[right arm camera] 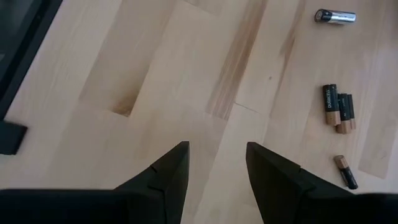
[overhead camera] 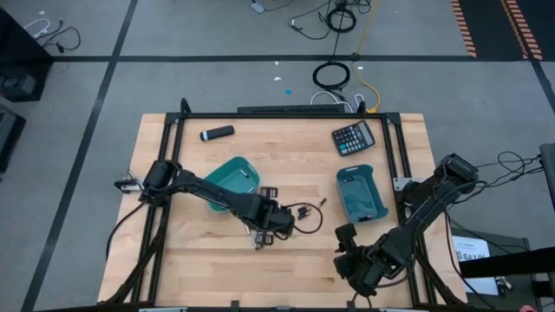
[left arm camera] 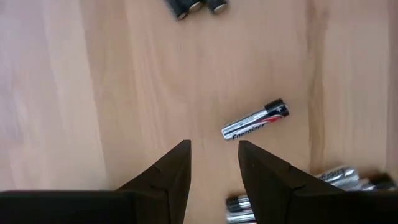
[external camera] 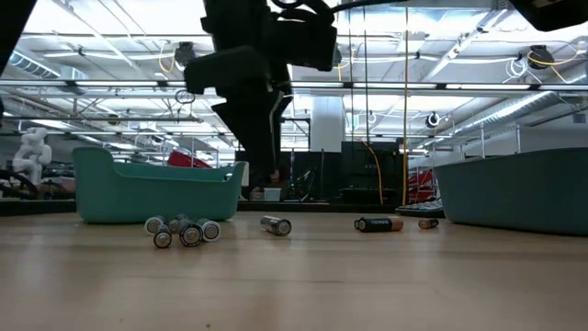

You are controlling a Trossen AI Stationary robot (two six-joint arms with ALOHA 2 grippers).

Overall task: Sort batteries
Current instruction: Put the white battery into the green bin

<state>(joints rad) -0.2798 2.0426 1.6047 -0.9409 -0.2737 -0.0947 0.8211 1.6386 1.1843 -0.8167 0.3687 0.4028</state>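
Several batteries lie loose on the wooden table between two teal trays [overhead camera: 232, 180] [overhead camera: 360, 192]. In the low view a cluster of silvery ones [external camera: 184, 230] lies by the left tray, with a single silvery one [external camera: 276, 224] and dark ones [external camera: 378, 223] further right. My left gripper [left arm camera: 213, 149] is open and hovers over the table near the middle [overhead camera: 267, 227]. A silvery battery [left arm camera: 255, 121] lies just beyond its fingertips and more lie beside them [left arm camera: 336, 177]. My right gripper [right arm camera: 216, 149] is open and empty near the front right [overhead camera: 345, 236]. Dark copper-ended batteries [right arm camera: 337, 106] and a silvery one [right arm camera: 334, 17] lie ahead of it.
A black calculator [overhead camera: 353, 137] lies at the far right of the table and a black marker-like cylinder [overhead camera: 217, 133] at the far left. A black frame [overhead camera: 286, 115] runs along the table's far and side edges. Bare wood shows at the front left.
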